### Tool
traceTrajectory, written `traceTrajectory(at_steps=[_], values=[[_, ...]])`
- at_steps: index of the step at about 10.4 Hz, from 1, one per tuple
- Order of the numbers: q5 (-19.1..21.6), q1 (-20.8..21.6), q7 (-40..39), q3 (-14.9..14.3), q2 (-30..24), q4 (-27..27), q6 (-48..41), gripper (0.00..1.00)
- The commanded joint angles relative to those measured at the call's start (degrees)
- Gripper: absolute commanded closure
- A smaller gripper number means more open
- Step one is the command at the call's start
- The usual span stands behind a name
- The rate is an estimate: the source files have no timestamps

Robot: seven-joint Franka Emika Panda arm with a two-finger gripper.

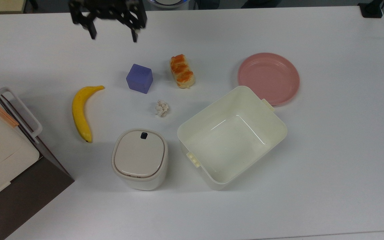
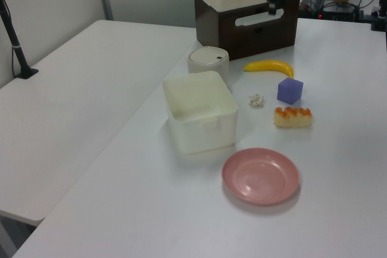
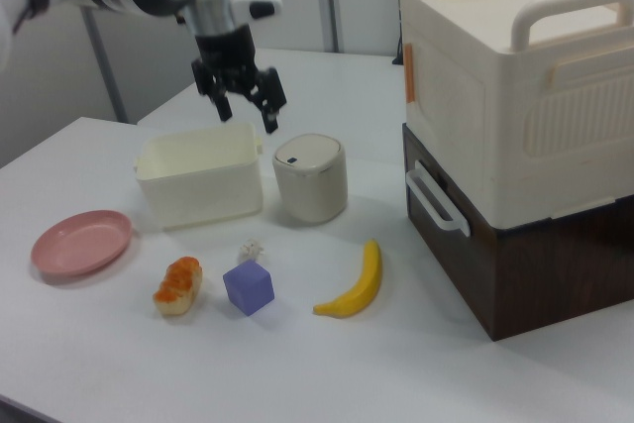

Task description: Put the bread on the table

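On the counter [image 1: 328, 173], w/ nothing touching it, lies the bread [image 1: 182, 75]: flat on the bare white top, glazed side up, just beside the purple cube [image 1: 140, 78] and well apart from the pink plate [image 1: 268, 78]. The right view has it [image 3: 178, 285] between plate [image 3: 81, 242] and cube [image 3: 248, 288]; the left view [image 2: 292, 116] agrees. So the placing looks done, by my read. The pincer [image 1: 113, 35] hangs high near the top view's upper-left edge, jaws spread wide, nothing between them, far from the bread. In the right view it [image 3: 246, 109] sits above the cream tub [image 3: 198, 183]. Left to do: prob. nothing beyond the arm parking; bread sits stable, no roll risk that I can see.

Surface: smooth, plain white, matte w/ soft shadows. Also on it: banana [image 1: 81, 112], small crumpled paper ball [image 1: 161, 108], lidded cream bin [image 1: 140, 158], open cream tub [image 1: 232, 136] w/ nothing in it. A cream box w/ handles [image 3: 515, 76] on a dark brown base stands at the counter's edge.

Room: 2nd white table alongside [image 2: 66, 107], pale wall panels behind, cables + dark kit at the far end in the left view.
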Motion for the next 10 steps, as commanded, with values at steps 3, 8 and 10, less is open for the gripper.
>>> traceTrajectory(at_steps=[3,8,10], values=[[6.3,0.2,0.7,-5.1,-6.3,2.0,-6.1,0.0],[5.8,1.0,7.1,-4.9,-6.6,1.9,-7.3,0.0],[5.3,0.9,6.6,-5.1,-6.6,2.0,-10.2,0.0]])
